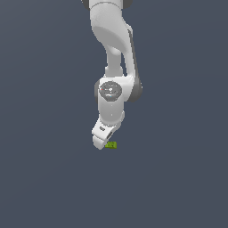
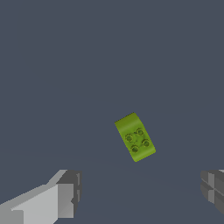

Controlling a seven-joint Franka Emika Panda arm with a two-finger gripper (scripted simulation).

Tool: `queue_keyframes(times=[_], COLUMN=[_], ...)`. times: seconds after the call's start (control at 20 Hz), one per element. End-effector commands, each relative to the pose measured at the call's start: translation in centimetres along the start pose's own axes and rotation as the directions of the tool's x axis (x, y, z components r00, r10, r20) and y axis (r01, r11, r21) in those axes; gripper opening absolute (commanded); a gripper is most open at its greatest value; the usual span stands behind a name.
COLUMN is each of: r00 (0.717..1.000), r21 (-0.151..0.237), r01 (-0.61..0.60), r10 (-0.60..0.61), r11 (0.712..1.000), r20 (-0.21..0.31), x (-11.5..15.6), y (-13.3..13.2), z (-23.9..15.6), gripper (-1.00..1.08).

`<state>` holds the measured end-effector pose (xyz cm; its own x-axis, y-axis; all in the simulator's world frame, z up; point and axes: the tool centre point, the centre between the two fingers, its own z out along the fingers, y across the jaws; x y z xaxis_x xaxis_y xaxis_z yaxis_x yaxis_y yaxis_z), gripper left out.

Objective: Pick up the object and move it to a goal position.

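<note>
The object is a tiny yellow-green block point(image 2: 135, 137) with several darker round studs on its face. It lies tilted on the dark grey surface. In the exterior view the block point(image 1: 111, 144) shows just past the tip of the white hand. My gripper point(image 2: 140, 192) is open, with one finger point(image 2: 61, 199) and the other finger point(image 2: 214, 188) spread wide. The block lies ahead of the gap between them and touches neither finger. In the exterior view the fingertips are hidden by the hand point(image 1: 103, 136).
The white arm point(image 1: 113, 53) comes down from the top of the exterior view. A plain dark grey surface point(image 1: 44, 178) fills the rest of both views. No goal marker shows.
</note>
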<state>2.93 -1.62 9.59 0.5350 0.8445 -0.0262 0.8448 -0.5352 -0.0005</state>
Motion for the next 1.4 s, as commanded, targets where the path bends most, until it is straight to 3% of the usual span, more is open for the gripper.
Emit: queue_keyframes(times=[0.0,0.25,0.7,1.05,1.35], r00=[0.997,0.978,0.919,0.887,0.884], r21=[-0.001,-0.002,-0.009,-0.012,-0.012], r01=[0.071,0.208,0.394,0.461,0.466], r10=[-0.071,-0.208,-0.394,-0.461,-0.466], r11=[0.997,0.978,0.919,0.888,0.885], r20=[-0.003,-0.009,-0.019,-0.022,-0.023], x=[0.1,0.4,0.8,0.9,0.9], y=[0.2,0.5,1.0,1.2,1.2], z=[0.5,1.4,2.8,3.2,3.3], gripper=[1.0,1.0,1.0,1.0,1.0])
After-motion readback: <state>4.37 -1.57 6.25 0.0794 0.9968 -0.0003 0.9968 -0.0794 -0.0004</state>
